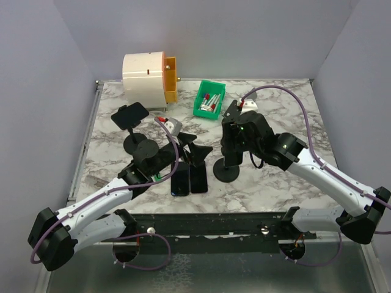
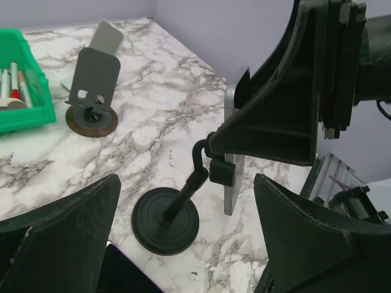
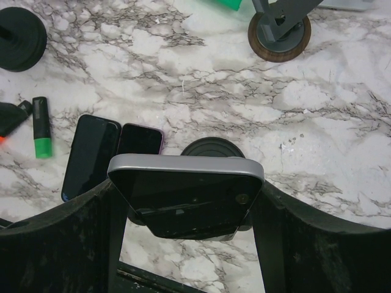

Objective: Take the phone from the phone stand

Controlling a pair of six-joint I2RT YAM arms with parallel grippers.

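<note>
A phone [image 3: 183,192] with a silver edge and dark screen sits in the cradle of a black stand, whose round base [image 1: 226,171] rests on the marble table. My right gripper [image 3: 186,195] is over it, with one finger against each side of the phone, shut on it. The left wrist view shows the phone's edge [image 2: 231,152], the stand's stem and its base [image 2: 165,221]. My left gripper [image 2: 186,195] is open and empty, high over the table just left of that stand [image 1: 192,148].
Two dark phones [image 1: 189,178] lie flat side by side near the front. Another black stand holding a phone [image 1: 131,115] is at the left. A green bin [image 1: 209,99] and a white-and-orange box [image 1: 149,76] are at the back. A grey stand [image 2: 91,91] and a green marker [image 3: 40,127] are nearby.
</note>
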